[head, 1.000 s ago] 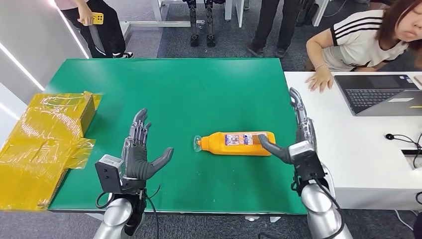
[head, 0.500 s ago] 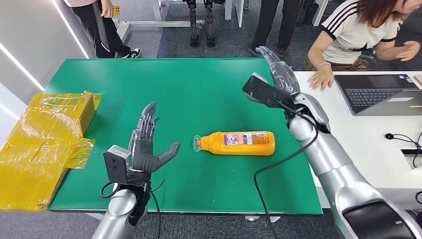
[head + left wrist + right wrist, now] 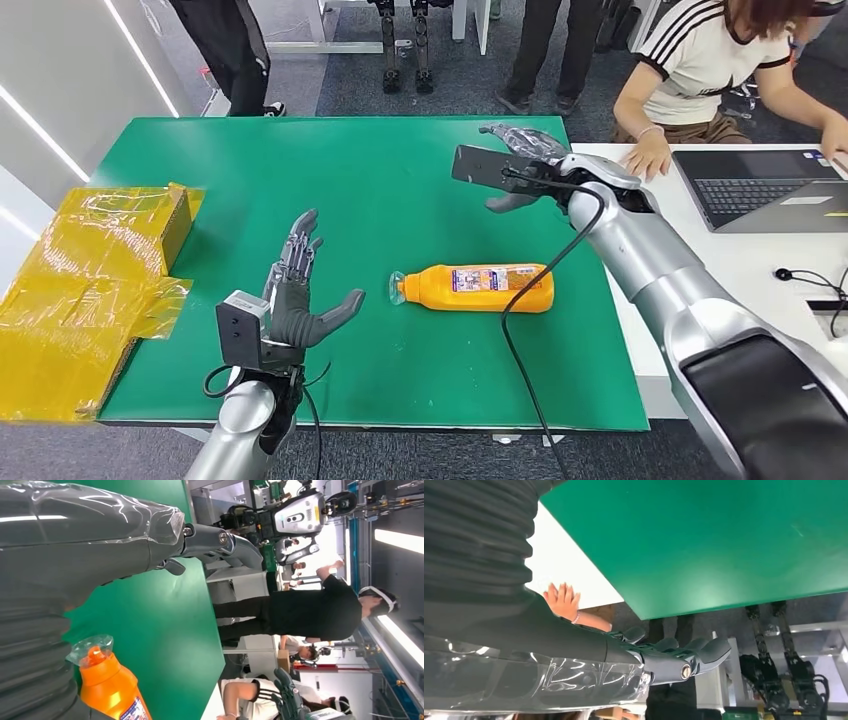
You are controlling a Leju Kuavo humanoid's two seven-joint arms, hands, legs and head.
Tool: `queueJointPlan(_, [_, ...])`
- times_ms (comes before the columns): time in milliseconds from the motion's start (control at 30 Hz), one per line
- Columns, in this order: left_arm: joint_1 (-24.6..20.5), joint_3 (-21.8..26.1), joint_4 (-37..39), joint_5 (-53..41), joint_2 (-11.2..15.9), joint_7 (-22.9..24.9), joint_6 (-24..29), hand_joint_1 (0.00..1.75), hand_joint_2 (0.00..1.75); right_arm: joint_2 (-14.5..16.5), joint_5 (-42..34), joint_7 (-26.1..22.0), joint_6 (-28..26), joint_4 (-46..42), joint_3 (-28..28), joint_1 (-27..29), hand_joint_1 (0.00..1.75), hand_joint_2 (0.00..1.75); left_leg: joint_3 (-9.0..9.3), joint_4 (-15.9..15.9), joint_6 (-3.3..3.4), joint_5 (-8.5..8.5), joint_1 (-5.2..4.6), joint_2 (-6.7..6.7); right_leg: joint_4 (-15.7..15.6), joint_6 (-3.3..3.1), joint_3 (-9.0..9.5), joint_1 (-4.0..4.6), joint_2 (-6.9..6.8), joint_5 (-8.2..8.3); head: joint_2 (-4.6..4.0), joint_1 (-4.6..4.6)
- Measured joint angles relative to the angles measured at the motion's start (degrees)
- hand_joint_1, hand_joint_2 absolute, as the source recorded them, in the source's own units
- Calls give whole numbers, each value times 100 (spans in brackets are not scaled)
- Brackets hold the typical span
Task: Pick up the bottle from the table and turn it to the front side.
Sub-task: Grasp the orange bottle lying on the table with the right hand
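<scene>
Bottle [image 3: 478, 287] laid flat at frame centre, ungrasped; left hand [image 3: 297, 300] spread empty beside it; right hand [image 3: 520, 160] raised above, released, presumably repositioning.

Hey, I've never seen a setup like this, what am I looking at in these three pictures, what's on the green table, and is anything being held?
This is a humanoid robot with two silver arms. One picture looks down from its head; the other two come from cameras at its wrists, so they appear turned. On the green table an orange bottle lies on its side, cap toward the left hand. That hand is open beside it. The right hand is raised over the table's far side, also holding nothing. A yellow wrapped box sits at the left edge.
</scene>
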Motion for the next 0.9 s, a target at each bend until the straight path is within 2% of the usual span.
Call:
queueJointPlan(167, [2,0,2,0,2,129,-100,0,175,-2,-118,126,1147,312,443,-322,0,175,1,1,0,0,0,1,0,0,-3,0,2,0,0,1])
queueJointPlan(233, [6,1,2,-1,2,166,-133,0,175,-15,-185,138,1358,384,631,-404,0,175,1,1,0,0,1,1,0,0,-4,0,2,0,0,0])
queueJointPlan(400, [26,2,1,2,11,204,-164,0,175,-104,-474,100,1624,406,1097,-471,0,175,-1,1,0,0,0,1,0,0,-4,0,2,0,0,1])
queueJointPlan(900, [72,14,-4,90,21,313,-121,0,175,-83,-715,245,1728,471,1931,-518,0,175,-3,1,0,0,0,-1,1,0,-3,0,-1,0,0,0])
